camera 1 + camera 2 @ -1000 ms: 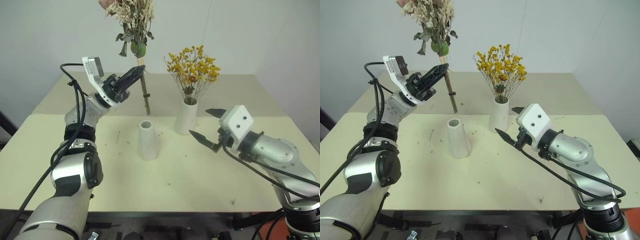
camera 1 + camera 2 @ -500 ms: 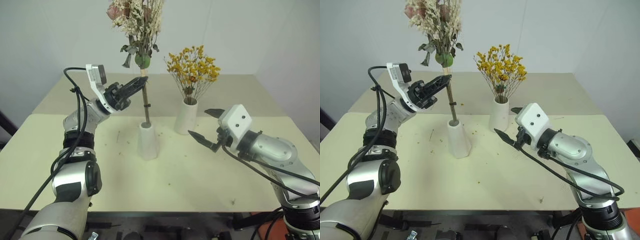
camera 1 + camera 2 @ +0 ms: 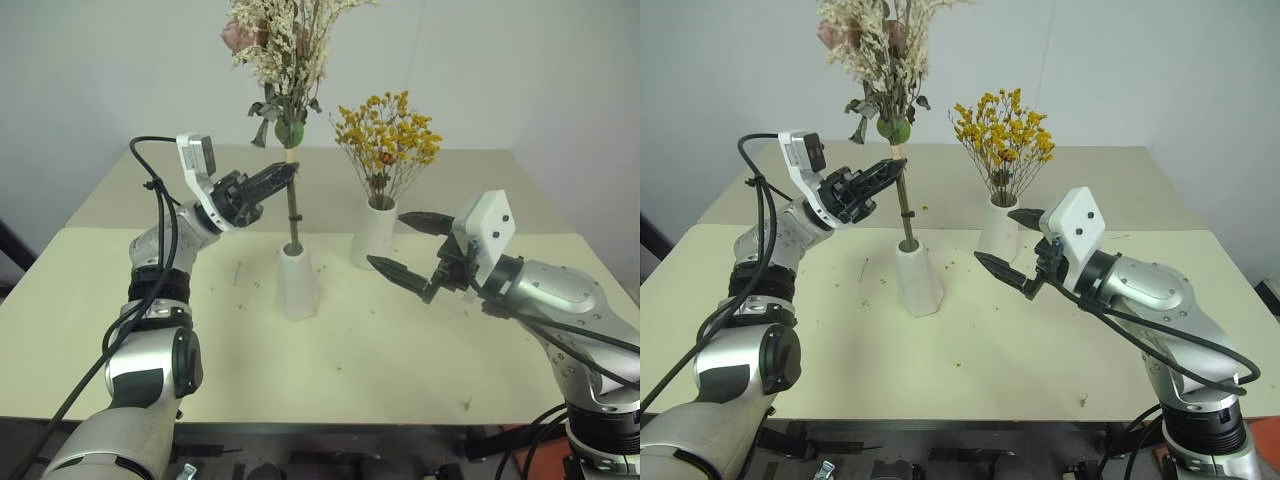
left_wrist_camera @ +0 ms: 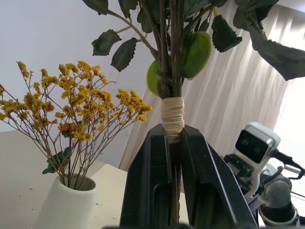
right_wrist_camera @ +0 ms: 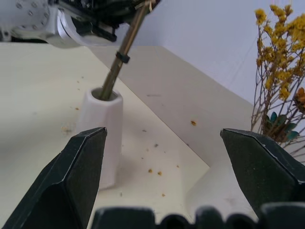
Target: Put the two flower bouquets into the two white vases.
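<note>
- my left gripper (image 3: pixel 285 175) is clamped on the pink bouquet (image 3: pixel 285 45), upper middle of frame.
- its stem runs near vertical, its foot inside the cone vase (image 3: pixel 296 282) directly below.
- my right gripper (image 3: pixel 408 246) is spread wide, holding nothing, right of that vase.

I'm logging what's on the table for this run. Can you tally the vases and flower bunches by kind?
White vases: 2, a cone vase and a cylinder vase.
Flower bouquets: 2, a yellow-orange bouquet and a pink and cream bouquet.
Total: 4.
</note>
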Tool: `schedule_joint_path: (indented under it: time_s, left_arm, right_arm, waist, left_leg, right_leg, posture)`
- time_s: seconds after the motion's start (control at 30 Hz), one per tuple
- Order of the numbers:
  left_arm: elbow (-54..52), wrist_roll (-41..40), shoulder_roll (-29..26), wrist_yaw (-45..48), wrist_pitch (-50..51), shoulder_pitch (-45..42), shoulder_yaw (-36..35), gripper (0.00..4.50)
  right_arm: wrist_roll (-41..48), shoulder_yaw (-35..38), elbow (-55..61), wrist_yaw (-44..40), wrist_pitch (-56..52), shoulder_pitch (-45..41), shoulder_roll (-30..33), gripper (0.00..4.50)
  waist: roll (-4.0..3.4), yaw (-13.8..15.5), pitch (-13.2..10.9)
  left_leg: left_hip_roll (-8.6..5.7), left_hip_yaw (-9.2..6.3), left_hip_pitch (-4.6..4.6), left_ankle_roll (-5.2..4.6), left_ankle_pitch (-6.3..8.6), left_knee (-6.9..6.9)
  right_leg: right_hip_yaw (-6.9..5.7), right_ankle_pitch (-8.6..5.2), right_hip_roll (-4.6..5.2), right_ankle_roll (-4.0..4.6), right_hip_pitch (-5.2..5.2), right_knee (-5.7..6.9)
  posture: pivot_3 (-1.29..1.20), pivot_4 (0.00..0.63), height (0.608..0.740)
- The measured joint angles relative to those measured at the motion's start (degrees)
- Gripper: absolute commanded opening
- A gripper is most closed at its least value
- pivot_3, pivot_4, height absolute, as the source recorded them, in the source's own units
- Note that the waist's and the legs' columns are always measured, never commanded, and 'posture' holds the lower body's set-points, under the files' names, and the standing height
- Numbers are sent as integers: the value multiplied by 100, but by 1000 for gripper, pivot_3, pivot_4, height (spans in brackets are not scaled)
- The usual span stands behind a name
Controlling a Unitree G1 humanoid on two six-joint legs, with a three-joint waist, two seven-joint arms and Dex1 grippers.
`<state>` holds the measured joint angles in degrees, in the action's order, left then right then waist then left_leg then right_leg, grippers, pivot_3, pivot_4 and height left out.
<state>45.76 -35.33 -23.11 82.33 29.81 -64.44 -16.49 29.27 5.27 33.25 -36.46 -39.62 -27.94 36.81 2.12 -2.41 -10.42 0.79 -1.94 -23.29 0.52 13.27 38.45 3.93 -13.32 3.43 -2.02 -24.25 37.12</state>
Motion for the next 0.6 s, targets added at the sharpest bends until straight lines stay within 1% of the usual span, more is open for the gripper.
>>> schedule_joint_path:
  time_s: [0.33,0.6]
  left_arm:
    - [-47,123,0,36,-137,309,128,77]
    - [-605,58,24,230,-354,636,129,77]
  right_arm:
    - [47,-28,1,33,-13,1,107,4500]
    - [-199,-182,-9,7,129,19,126,4500]
  waist:
    - [0,1,0]
    - [0,-4,0]
  left_leg:
    - [1,0,0,0,0,0]
    - [1,1,1,0,0,0]
  right_leg:
    - [0,0,0,0,-1,0]
    - [1,0,0,0,-1,0]
  posture:
    - [0,150,740]
    - [0,150,740]
